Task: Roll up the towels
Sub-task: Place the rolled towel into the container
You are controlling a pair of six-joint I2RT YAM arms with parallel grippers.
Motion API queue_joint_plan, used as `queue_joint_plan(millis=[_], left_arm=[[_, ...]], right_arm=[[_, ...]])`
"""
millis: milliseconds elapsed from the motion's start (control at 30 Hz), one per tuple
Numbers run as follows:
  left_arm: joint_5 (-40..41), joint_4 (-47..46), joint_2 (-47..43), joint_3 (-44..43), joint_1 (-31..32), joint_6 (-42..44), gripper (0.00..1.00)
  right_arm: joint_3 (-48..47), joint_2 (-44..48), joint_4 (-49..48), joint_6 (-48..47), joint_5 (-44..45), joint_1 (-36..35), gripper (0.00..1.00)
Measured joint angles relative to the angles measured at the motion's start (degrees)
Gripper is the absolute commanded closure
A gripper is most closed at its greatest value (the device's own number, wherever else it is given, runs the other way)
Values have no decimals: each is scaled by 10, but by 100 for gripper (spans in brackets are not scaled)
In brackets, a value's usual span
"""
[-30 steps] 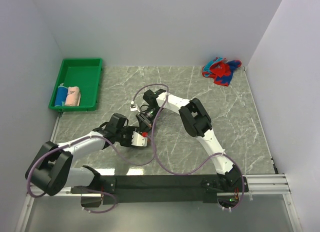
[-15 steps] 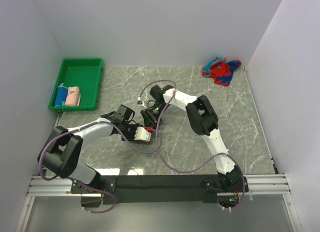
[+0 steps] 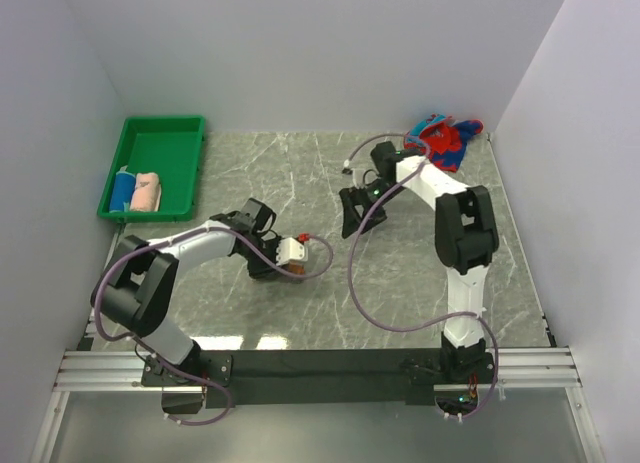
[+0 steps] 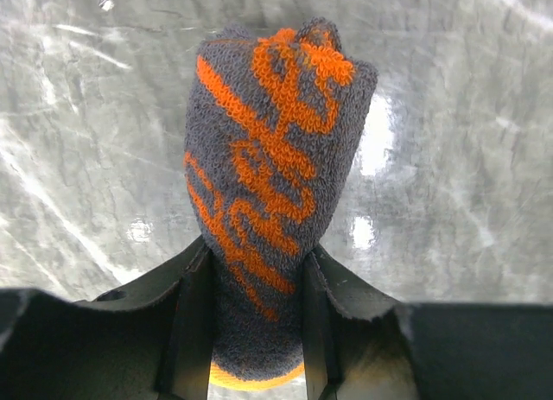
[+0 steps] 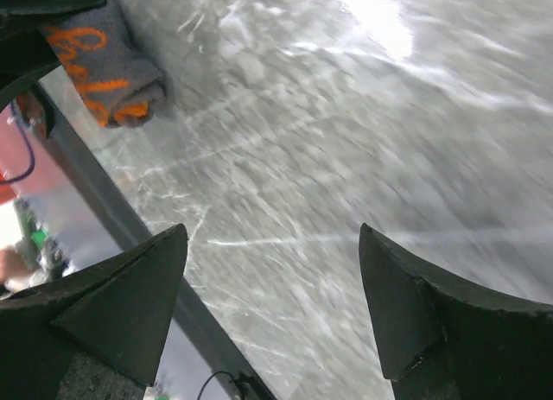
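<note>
Green plastic tray [image 3: 160,151], rectangular, at the far left of the grey marbled tabletop [image 3: 330,313], with two rolled towels side by side at its near end: a blue towel [image 3: 122,191] on the left, touching a pale pink towel [image 3: 147,193] on the right. Left of centre, the left gripper [image 4: 257,270] grips a grey-and-orange terry-cloth towel [image 4: 268,175] wound into a compact, thick cylinder. Its looped pile is charcoal with bright orange stripes and lettering-like marks, and a solid orange layer shows at its near end. The left wrist view shows the two black fingers [image 4: 192,314] pressed against opposite flanks of the roll near that end, partly closed to the roll's width. Most of the roll juts forward past the fingertips over the table; whether it touches the surface cannot be told. Right of centre, the right gripper [image 3: 350,215] hangs over bare tabletop, apart from the roll. In the right wrist view, which is blurred, its fingers [image 5: 121,305] are spread wide with nothing between them, and the roll shows in the upper left corner. At the far right corner lies a red-and-blue patterned towel [image 3: 440,141], crumpled and unrolled, just beyond the right arm's forearm.
</note>
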State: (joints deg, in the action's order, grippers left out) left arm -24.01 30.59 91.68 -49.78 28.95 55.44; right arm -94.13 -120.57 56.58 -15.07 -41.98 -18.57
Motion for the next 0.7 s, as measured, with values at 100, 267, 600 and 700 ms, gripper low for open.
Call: queue_joint_plan(millis=[100, 267, 600, 700], left_arm=[[-9, 22, 14, -26, -13, -36, 99], [-50, 99, 64, -101, -104, -130, 99], [-87, 213, 128, -438, -384, -312, 99], [-98, 220, 161, -533, -442, -355, 99]], right_arm=[[20, 38, -9, 3, 9, 23, 13], [46, 82, -16, 3, 19, 41, 13], [95, 88, -29, 3, 19, 47, 13], [99, 88, -32, 3, 19, 47, 13]])
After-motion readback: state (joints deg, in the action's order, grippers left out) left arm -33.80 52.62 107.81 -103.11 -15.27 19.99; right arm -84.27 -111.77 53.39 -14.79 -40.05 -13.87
